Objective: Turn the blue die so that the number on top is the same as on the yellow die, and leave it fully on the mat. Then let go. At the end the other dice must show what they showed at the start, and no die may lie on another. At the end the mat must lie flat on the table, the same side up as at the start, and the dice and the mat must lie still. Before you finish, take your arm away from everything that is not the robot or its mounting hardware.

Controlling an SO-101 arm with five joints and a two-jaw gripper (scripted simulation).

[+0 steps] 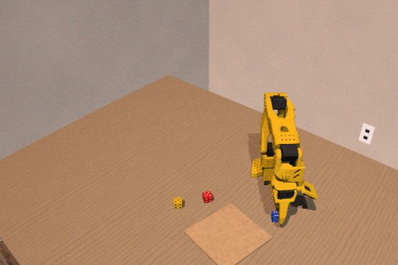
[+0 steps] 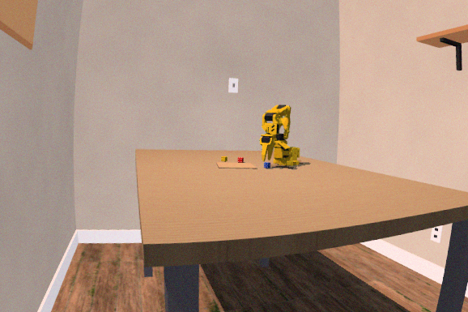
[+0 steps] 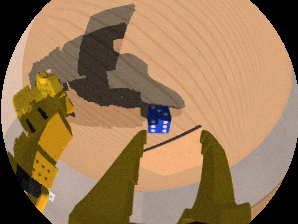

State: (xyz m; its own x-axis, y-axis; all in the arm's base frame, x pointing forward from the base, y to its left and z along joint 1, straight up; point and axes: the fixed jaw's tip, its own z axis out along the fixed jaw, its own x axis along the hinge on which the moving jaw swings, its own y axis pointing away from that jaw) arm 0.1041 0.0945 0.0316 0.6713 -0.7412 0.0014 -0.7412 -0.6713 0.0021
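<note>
Blue die [image 1: 275, 216] [image 2: 267, 165] [image 3: 159, 120] on tabletop [image 1: 138, 159] [image 2: 243, 199] [image 3: 240, 65], just off the near corner of mat [image 1: 228, 235] [image 2: 236, 165] [image 3: 172, 157]; no part of it on the mat that I can see. Sits flat, approx. Gripper [image 1: 282, 221] [image 2: 266, 159] [image 3: 174, 133] part open, well short of full; nothing held. Tips above & beside the die, wrist view has it past the fingertips, not betw. them.

Yellow die [image 1: 177, 202] [image 2: 223, 159] & red die [image 1: 207, 197] [image 2: 240, 160] both on table, apart from each other & off mat. No die on another. Mat looks flat.

Done: can't confirm any turn. Blue's wrist-view face w/ six pips looks like a side, prob.; top one's in shadow, count n/a. Yellow's top too small to read for sure, so match = unknown.

Left: placement certainly; turn too if tops differ. Next, by my guess: check the number, then regrip square & either roll again or lift across to mat, well inside edges. Then let go, back off clean. Risk: fingertip nudging the die, or catching mat edge & rucking it. Red & yellow far enough off, low risk for now.
</note>
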